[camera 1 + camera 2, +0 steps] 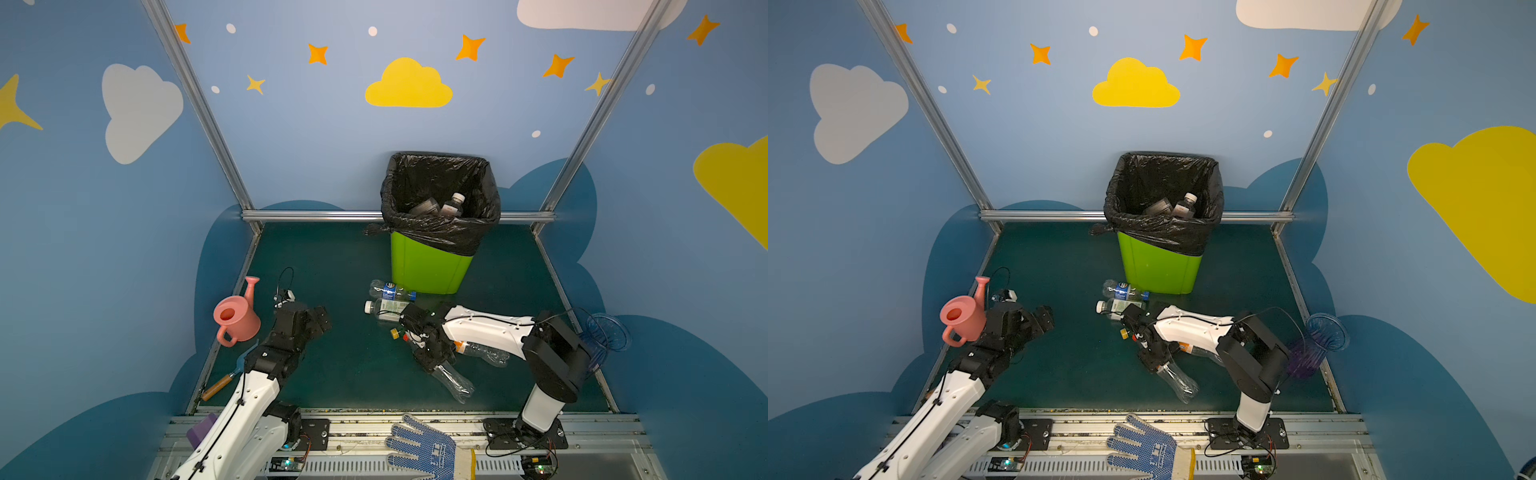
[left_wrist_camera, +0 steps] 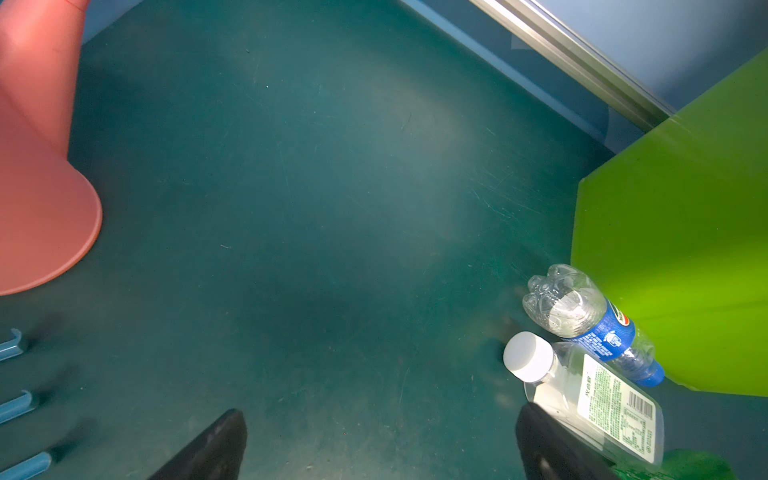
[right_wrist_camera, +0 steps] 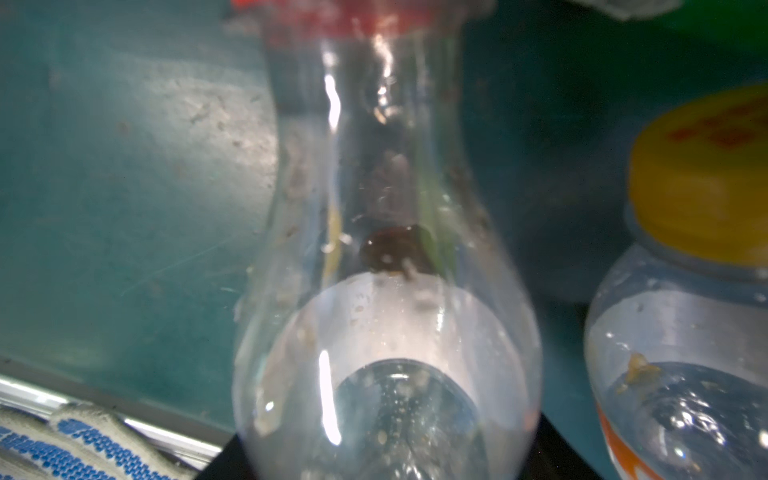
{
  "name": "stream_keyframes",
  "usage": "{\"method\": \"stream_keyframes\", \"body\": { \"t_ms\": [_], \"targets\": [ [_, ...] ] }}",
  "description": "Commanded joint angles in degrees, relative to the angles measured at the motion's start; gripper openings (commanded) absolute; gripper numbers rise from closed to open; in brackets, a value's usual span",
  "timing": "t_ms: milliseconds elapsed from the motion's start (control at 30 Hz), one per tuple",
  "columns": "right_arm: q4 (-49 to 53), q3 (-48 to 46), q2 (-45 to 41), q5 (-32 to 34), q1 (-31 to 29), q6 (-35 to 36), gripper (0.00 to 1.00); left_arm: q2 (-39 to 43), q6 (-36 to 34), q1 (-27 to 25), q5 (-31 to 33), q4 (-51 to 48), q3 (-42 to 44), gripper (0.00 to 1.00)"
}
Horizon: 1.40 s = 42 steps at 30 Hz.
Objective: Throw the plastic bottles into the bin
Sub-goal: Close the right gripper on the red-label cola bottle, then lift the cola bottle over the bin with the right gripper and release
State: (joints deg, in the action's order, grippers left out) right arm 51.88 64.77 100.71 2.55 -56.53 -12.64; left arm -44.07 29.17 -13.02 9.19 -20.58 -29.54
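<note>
Bin: lime green, black bag liner folded over rim. Stands far centre of green surface, by back rail. 2 binned bottles show inside.

R arm comes in from near right. Right gripper points down over clear red-cap bottle, fingers either side of it. Bottle lies on surface, centre-right, base toward near edge. Can't tell whether fingers actually clamp it.

Left gripper sits over bare surface left of centre, fingers spread wide, holding nothing.

Pink watering can upright at left edge, just beside L arm. Ribbed vase at right edge. Blue-dot glove on near rail, off the surface.

Smaller items:
- Blue-label bottle lying at bin's near foot, against or just beside it.
- White-cap bottle alongside on its near side.
- Yellow-cap bottle, orange label, partly under R arm.
</note>
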Motion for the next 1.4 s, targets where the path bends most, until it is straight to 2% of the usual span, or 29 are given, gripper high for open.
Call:
{"method": "stream_keyframes", "body": {
  "t_ms": [0, 133, 300, 400, 467, 600, 733, 833, 900, 933, 1067, 1167, 1233, 1267, 1333, 1367],
  "targets": [
    [1.66, 1.34, 0.60, -0.79, -0.41, 1.00, 0.57, 0.76, -0.16, 0.23, 1.09, -0.94, 0.54, 1.00],
    [2.34, 2.68, -1.94, -1.10, -0.42, 1.61, 0.52, 0.76, -0.15, 0.34, 1.09, -0.75, 0.69, 1.00],
    [2.71, 7.28, -10.54, -1.82, 0.15, 3.42, 0.50, 0.32, -0.07, 0.28, 1.09, -0.55, 0.84, 1.00],
    [3.85, 13.13, -18.03, 1.30, 0.86, 5.18, 0.50, 0.13, -0.03, 0.43, 1.18, -0.30, 0.97, 1.00],
    [4.23, 18.94, -23.23, 8.27, 1.16, 7.18, 0.49, -0.09, -0.04, 0.45, 1.18, 0.23, 1.00, 1.00],
    [-2.90, 35.21, -31.92, 20.69, 1.43, 21.87, 0.49, -1.21, -0.01, 0.74, 1.05, 2.11, 1.06, 1.00],
    [-16.03, 51.10, -34.17, 21.61, 1.23, 35.68, 0.45, -3.02, 0.31, 0.80, 0.29, 3.65, 0.39, 1.00],
    [-25.01, 57.15, -32.26, 20.29, 1.35, 42.50, 0.46, -4.63, 0.52, 0.80, -1.33, 4.21, -0.50, 1.00],
    [-27.21, 61.05, -28.12, 21.09, 2.97, 44.85, 0.47, -5.61, 0.63, 0.63, -1.96, 3.97, -1.12, 1.00],
    [-25.84, 63.73, -24.98, 19.36, 5.42, 43.06, 0.47, -5.96, 0.79, 0.46, -2.14, 3.90, -1.38, 1.00],
    [-12.92, 74.46, -9.54, 0.48, 23.53, 22.51, 0.47, -6.30, 0.85, -0.31, -1.94, 4.25, -1.68, 1.00],
    [-4.91, 81.75, 3.72, -11.15, 29.43, 13.76, 0.48, -5.73, 0.86, -0.62, -1.92, 4.34, -1.62, 1.00],
    [0.69, 89.35, 10.65, -10.61, 29.41, 13.26, 0.53, -5.07, 0.42, -0.78, -1.29, 3.58, -2.01, 1.00],
    [1.70, 92.68, 12.37, -9.38, 29.44, 13.22, 0.60, -4.61, 0.12, -0.78, -0.75, 2.76, -2.29, 1.00],
    [-1.18, 95.47, 11.49, -6.81, 29.69, 13.09, 0.82, -3.50, -0.76, -0.72, -0.04, 1.80, -2.36, 1.00],
    [-4.74, 94.91, 9.29, -6.15, 29.90, 13.23, 0.83, -2.85, -1.08, -0.78, 0.11, 1.68, -2.20, 1.00]
  ]
}}
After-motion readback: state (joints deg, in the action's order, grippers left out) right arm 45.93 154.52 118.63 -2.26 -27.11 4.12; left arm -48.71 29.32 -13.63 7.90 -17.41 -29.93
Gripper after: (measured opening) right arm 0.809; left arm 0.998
